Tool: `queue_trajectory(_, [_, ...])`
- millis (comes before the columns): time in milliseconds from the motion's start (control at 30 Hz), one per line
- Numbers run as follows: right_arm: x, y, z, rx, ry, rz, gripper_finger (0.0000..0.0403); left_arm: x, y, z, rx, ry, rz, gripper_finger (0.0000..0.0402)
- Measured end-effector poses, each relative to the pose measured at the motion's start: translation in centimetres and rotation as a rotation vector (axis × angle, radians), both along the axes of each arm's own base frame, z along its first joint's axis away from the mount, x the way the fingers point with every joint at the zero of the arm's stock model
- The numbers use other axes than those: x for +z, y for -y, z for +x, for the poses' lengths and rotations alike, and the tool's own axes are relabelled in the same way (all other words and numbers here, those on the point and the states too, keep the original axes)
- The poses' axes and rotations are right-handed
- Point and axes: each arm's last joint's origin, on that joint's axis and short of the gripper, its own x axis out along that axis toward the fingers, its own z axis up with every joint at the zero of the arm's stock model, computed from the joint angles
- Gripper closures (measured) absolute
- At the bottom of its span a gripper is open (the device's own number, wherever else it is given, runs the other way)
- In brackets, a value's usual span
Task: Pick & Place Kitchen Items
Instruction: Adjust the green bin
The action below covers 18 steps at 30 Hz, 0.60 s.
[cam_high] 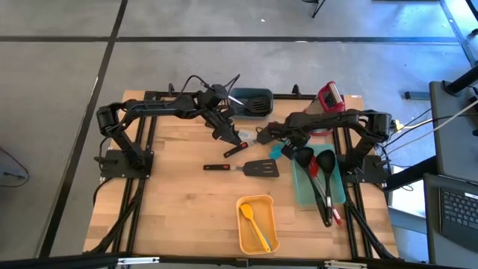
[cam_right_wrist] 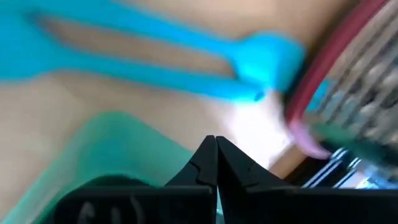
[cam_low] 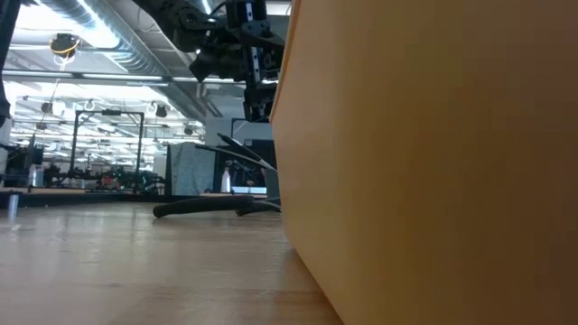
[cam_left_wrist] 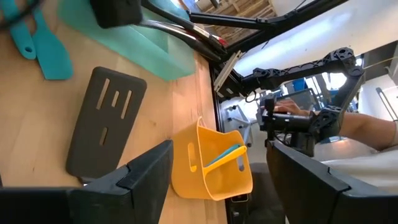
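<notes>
Left gripper (cam_high: 237, 138) jaws apart, hovering above the black slotted turner (cam_high: 261, 168) lying flat mid-table, red-trimmed handle toward the left arm; thin flat head could slip or scoot if the fingers (cam_left_wrist: 146, 177) come down off-center. Right gripper (cam_right_wrist: 216, 152) pinched together on nothing, just beside the teal spatulas (cam_high: 277, 150) near the green tray (cam_high: 302, 196), might nudge them

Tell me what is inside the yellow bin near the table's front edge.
The yellow bin holds a yellow-orange spatula lying lengthwise. The left wrist view also shows a teal handle poking up inside. Anything beneath them is hidden.
</notes>
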Motion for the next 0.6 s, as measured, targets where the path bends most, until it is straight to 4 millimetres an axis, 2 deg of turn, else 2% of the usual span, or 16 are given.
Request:
queue_trajectory(400, [0.0,-3.8,0.6,-0.014,0.026,0.053,0.0403,0.0,0.0,0.0,0.0,0.0,0.001,0.0148])
queue_trajectory(600, [0.1,-5.5,0.3,-0.112,-0.007,0.036,0.0403,0.0,0.0,0.0,0.003,0.002,0.007,0.0148])
